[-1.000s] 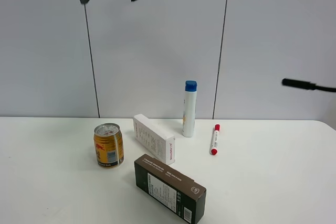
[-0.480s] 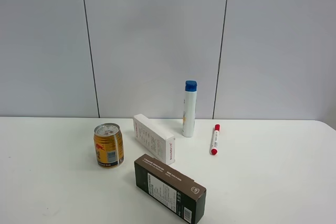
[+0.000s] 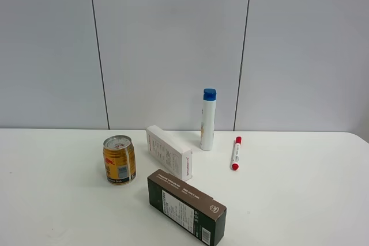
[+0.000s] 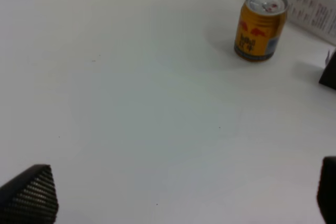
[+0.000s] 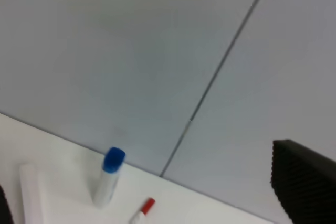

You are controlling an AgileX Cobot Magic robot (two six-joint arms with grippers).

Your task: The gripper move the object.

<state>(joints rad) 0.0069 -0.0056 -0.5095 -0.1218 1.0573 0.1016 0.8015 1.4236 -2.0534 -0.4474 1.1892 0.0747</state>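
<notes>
Your can (image 3: 119,159) stands upright on the white table (image 3: 300,200), left of the white box (image 3: 168,151) and just apart from it, with the dark brown box (image 3: 185,207) lying nearer the front. Your left gripper (image 4: 178,192) hangs above bare tabletop well apart from the can, its jaws spread wide and holding nothing. Your right gripper (image 5: 152,192) points toward the wall, and its jaws are parted too, with nothing between them. The blue-capped white bottle (image 3: 208,119) stands behind the white box, and the red-capped marker (image 3: 235,152) lies to the bottle's right.
</notes>
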